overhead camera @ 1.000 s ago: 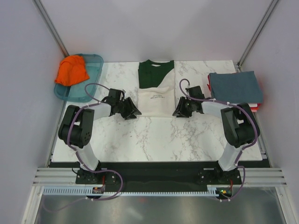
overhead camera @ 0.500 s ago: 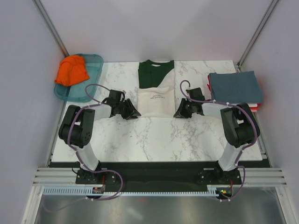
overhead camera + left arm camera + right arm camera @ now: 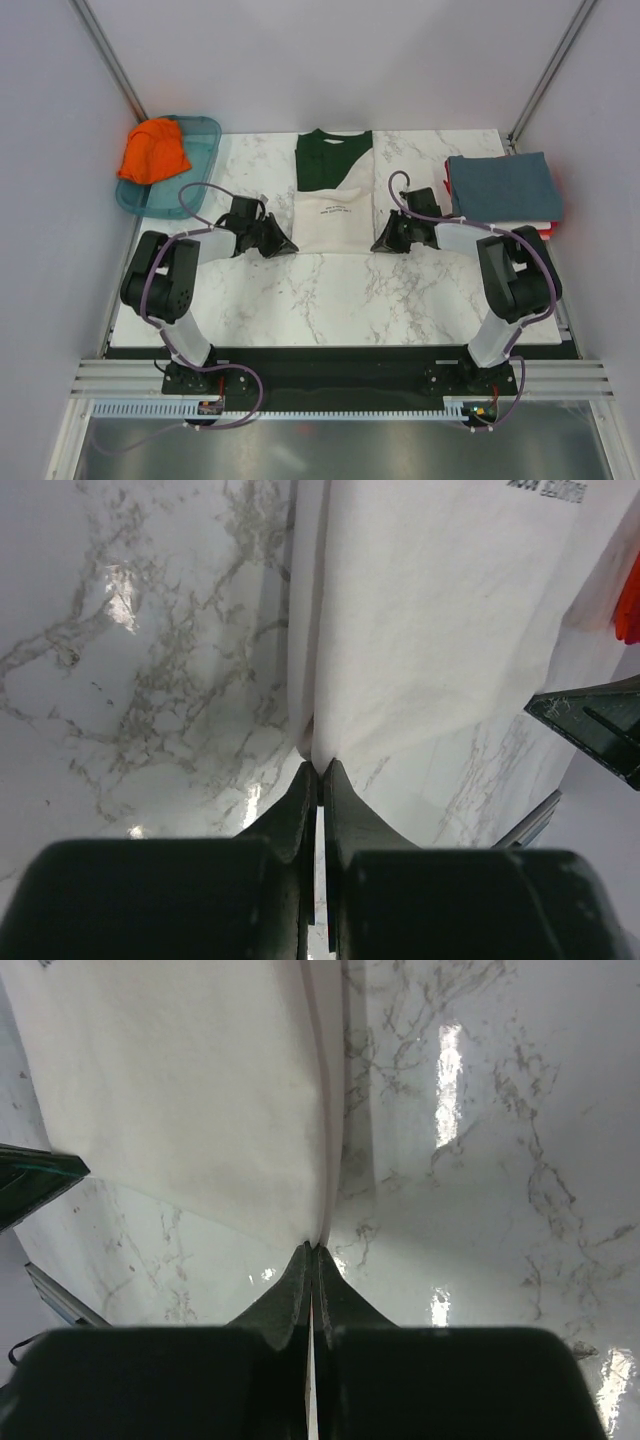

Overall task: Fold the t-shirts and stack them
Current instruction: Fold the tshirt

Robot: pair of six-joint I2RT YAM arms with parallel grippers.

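The marble table (image 3: 330, 300) is covered at its far middle by the cream t-shirt (image 3: 335, 215), laid flat. A slate-blue t-shirt (image 3: 500, 187) is stacked at the right edge, and an orange t-shirt (image 3: 153, 150) is heaped in the teal tray (image 3: 205, 135). The cream shirt's near corners are pinched by the left gripper (image 3: 320, 770) and the right gripper (image 3: 312, 1250), both clamped tight.
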